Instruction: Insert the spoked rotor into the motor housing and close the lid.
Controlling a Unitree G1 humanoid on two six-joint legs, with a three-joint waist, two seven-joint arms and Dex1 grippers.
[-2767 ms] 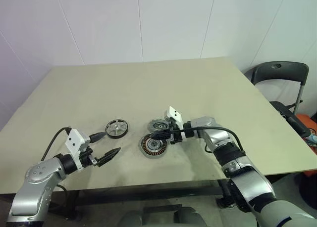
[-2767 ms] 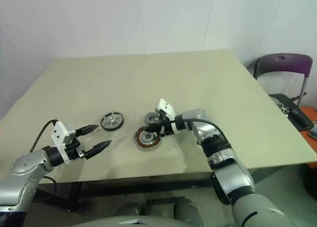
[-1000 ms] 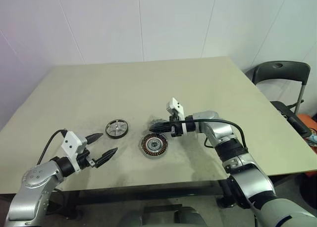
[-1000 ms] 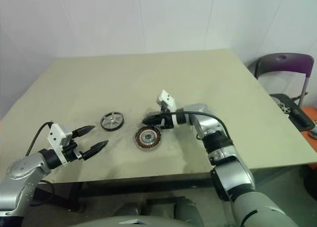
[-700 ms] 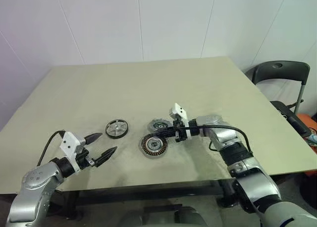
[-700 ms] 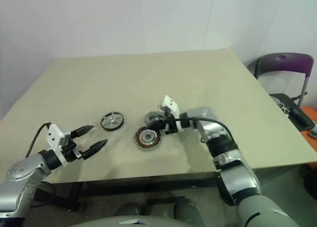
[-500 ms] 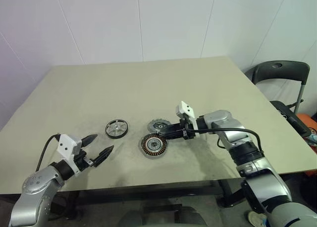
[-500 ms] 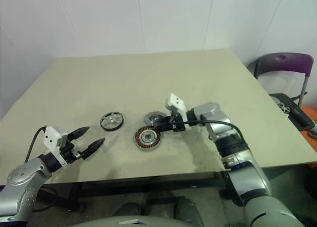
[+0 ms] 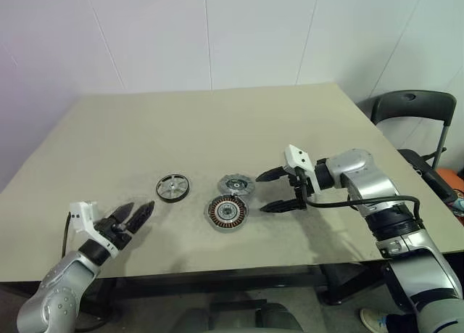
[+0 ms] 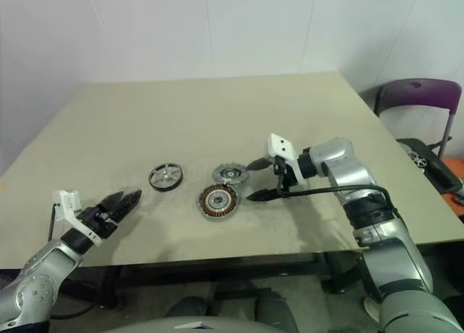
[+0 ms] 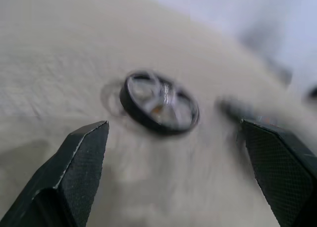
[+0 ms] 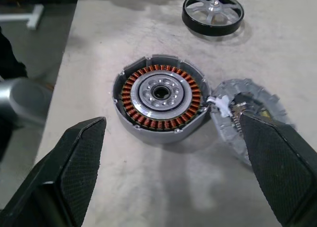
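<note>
Right wrist view shows the wide-open right claw (image 12: 171, 172) above the round grey copper-ringed motor housing (image 12: 159, 97), holding nothing.

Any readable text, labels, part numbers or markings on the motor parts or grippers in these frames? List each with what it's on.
None can be read.
motor housing: no lettering shows, just copper windings around a silver centre.
lid: no markings show on its face, partly behind a gripper finger.
spoked rotor: plain dark rim and silver spokes, no print.
right gripper and left gripper: white camera mounts carry no readable label.
</note>
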